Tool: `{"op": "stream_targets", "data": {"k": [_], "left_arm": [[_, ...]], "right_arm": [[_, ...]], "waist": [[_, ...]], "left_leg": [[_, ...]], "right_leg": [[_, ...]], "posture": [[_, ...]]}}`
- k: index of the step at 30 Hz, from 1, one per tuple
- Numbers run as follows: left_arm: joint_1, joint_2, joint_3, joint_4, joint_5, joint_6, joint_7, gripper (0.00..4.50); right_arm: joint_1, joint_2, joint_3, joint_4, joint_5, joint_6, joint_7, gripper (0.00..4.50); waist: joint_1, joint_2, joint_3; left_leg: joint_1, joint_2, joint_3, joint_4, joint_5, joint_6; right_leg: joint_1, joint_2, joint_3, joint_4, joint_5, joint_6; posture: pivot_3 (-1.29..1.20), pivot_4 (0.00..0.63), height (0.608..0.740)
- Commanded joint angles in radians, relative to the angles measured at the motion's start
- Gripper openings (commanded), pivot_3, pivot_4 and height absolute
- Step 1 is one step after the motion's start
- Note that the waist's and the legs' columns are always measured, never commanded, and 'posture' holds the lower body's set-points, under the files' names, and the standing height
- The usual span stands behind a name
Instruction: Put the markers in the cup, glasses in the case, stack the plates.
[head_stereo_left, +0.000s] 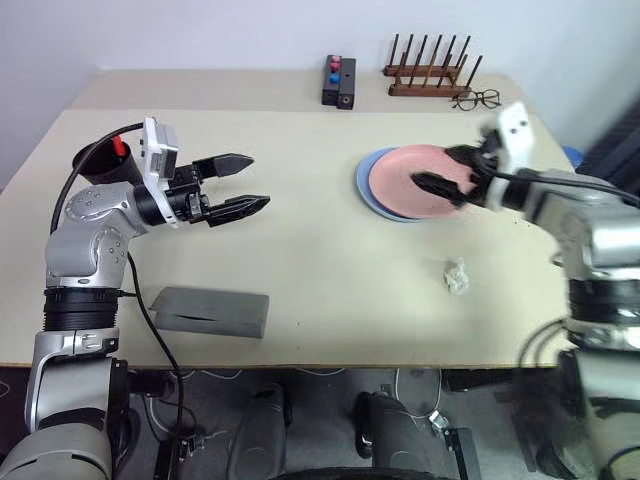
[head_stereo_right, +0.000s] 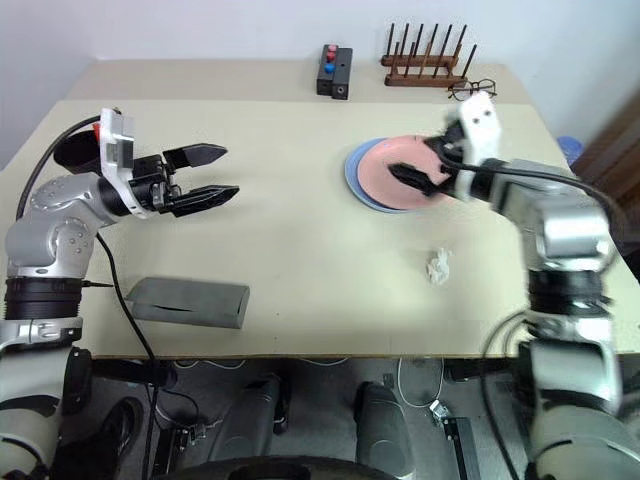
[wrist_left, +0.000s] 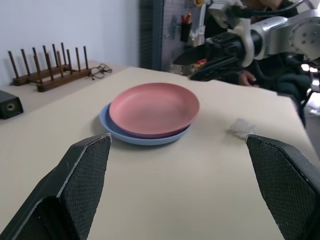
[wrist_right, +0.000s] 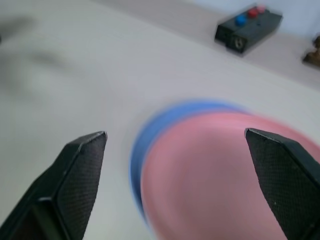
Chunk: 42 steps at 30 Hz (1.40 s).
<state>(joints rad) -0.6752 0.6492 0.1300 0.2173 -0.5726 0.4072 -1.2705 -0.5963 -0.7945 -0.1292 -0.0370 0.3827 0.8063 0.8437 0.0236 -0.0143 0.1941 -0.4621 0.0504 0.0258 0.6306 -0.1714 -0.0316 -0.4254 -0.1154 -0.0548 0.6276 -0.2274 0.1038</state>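
Left eye view: the pink plate (head_stereo_left: 420, 180) lies stacked on the blue plate (head_stereo_left: 372, 190) on the right half of the bench (head_stereo_left: 320, 270), the blue rim showing along the pink one's left edge. The right hand (head_stereo_left: 452, 172) hangs over the right part of the pink plate, its two black fingers spread wide and holding nothing; whether the fingertips touch the plate I cannot tell. The left hand (head_stereo_left: 245, 183) hovers above the bench left of centre, pointing toward the plates, its fingers also spread and empty.

The cup (head_stereo_left: 100, 160) stands at the left edge of the bench behind the left arm, with a red marker cap (head_stereo_left: 119, 147) sticking up out of it; the second marker cannot be made out. The grey case (head_stereo_left: 212, 311) lies closed near the front edge, below the left hand. Whether the sunglasses are inside cannot be told.

A small crumpled wad (head_stereo_left: 456, 276) lies on the bench in front of the plates. At the far edge sit a black box (head_stereo_left: 339, 81) with red and blue buttons, a wooden rack (head_stereo_left: 430, 70) and wire-framed spectacles (head_stereo_left: 477, 99) just beside the rack.
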Motion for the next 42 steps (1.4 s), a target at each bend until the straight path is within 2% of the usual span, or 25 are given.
{"op": "stream_targets", "data": {"k": [1, 5, 10, 14, 16, 18, 23, 24, 32, 37, 42], "left_arm": [[-0.006, 0.013, 0.011, -0.054, -0.05, 0.038, -0.039, 4.5], [0.011, 0.026, 0.003, -0.083, -0.076, 0.08, -0.089, 4.5], [0.004, 0.02, -0.011, -0.087, -0.056, 0.086, -0.097, 4.5], [0.002, 0.021, -0.017, -0.093, -0.053, 0.085, -0.094, 4.5], [0.006, 0.025, -0.019, -0.1, -0.051, 0.083, -0.09, 4.5], [0.015, 0.032, -0.017, -0.11, -0.05, 0.083, -0.086, 4.5], [0.021, 0.04, -0.011, -0.125, -0.057, 0.091, -0.073, 4.5], [0.023, 0.04, -0.009, -0.126, -0.057, 0.09, -0.07, 4.5], [0.028, 0.035, -0.006, -0.123, -0.057, 0.079, -0.058, 4.5], [0.016, 0.026, -0.007, -0.101, -0.048, 0.054, -0.055, 4.5], [-0.007, 0.0, -0.005, -0.071, -0.035, 0.009, -0.027, 4.5]], "right_arm": [[0.177, -0.108, -0.001, -0.178, 0.046, 0.03, 0.11, 4.48], [0.313, -0.157, -0.003, -0.214, 0.035, 0.049, 0.103, 4.48], [0.361, -0.176, 0.038, -0.182, -0.038, -0.031, 0.078, 4.48], [0.338, -0.121, 0.056, -0.101, -0.051, -0.061, 0.048, 4.48], [0.342, -0.112, 0.08, -0.08, -0.065, -0.078, 0.05, 3.95], [0.323, -0.094, 0.077, -0.069, -0.053, -0.07, 0.043, 3.12], [0.293, -0.094, 0.073, -0.059, -0.049, -0.072, 0.053, 0.37], [0.287, -0.095, 0.073, -0.055, -0.05, -0.074, 0.055, 0.04], [0.265, -0.089, 0.058, -0.055, -0.041, -0.11, 0.066, 0.04], [0.081, 0.018, 0.004, 0.057, -0.044, -0.147, -0.068, 0.04], [-0.075, 0.108, 0.045, 0.243, -0.123, -0.272, -0.162, 0.04]], "waist": [[-0.002, 0.0, 0.0], [-0.026, 0.001, 0.0], [-0.034, 0.001, 0.0], [-0.033, 0.0, 0.0], [-0.031, 0.0, 0.0], [-0.032, 0.0, 0.0], [-0.032, 0.0, 0.0], [-0.032, 0.0, 0.0], [-0.031, 0.0, 0.0], [-0.039, 0.001, 0.0], [-0.031, 0.0, 0.0]], "left_leg": [[0.0, 0.0, 0.0, 0.0, 0.0, 0.0], [0.002, 0.0, 0.0, 0.001, 0.0, 0.0], [0.002, 0.001, 0.0, 0.001, 0.0, 0.0], [0.001, 0.0, 0.0, 0.001, 0.0, 0.0], [0.001, 0.0, 0.0, 0.001, 0.0, 0.0], [0.001, 0.0, 0.0, 0.001, 0.0, 0.0], [0.001, 0.0, 0.0, 0.001, 0.0, 0.0], [0.001, 0.0, 0.0, 0.001, 0.0, 0.0], [0.001, 0.0, 0.0, 0.001, 0.0, 0.0], [0.002, 0.0, 0.0, 0.001, 0.0, 0.0], [0.001, 0.0, 0.0, 0.0, 0.0, 0.0]], "right_leg": [[0.0, 0.0, 0.0, 0.0, 0.0, 0.0], [0.0, 0.0, 0.001, 0.002, 0.0, -0.001], [0.0, 0.0, 0.001, 0.002, 0.0, -0.002], [0.0, 0.0, 0.0, 0.001, 0.0, -0.001], [0.0, 0.0, 0.0, 0.001, 0.0, -0.001], [0.0, 0.0, 0.0, 0.001, 0.0, -0.001], [0.0, 0.0, 0.0, 0.001, 0.0, -0.001], [0.0, 0.0, 0.0, 0.001, 0.0, -0.001], [0.0, 0.0, 0.0, 0.001, 0.0, -0.001], [-0.001, 0.0, 0.001, 0.001, 0.0, -0.001], [-0.001, 0.0, 0.0, 0.001, 0.0, -0.001]], "posture": [[0.0, 0.15, 0.74], [0.0, 0.15, 0.74], [0.0, 0.15, 0.74], [0.0, 0.15, 0.74], [0.0, 0.15, 0.74], [0.0, 0.15, 0.74], [0.0, 0.15, 0.74], [0.0, 0.15, 0.74], [0.0, 0.15, 0.74], [0.0, 0.15, 0.74], [0.0, 0.15, 0.74]]}}
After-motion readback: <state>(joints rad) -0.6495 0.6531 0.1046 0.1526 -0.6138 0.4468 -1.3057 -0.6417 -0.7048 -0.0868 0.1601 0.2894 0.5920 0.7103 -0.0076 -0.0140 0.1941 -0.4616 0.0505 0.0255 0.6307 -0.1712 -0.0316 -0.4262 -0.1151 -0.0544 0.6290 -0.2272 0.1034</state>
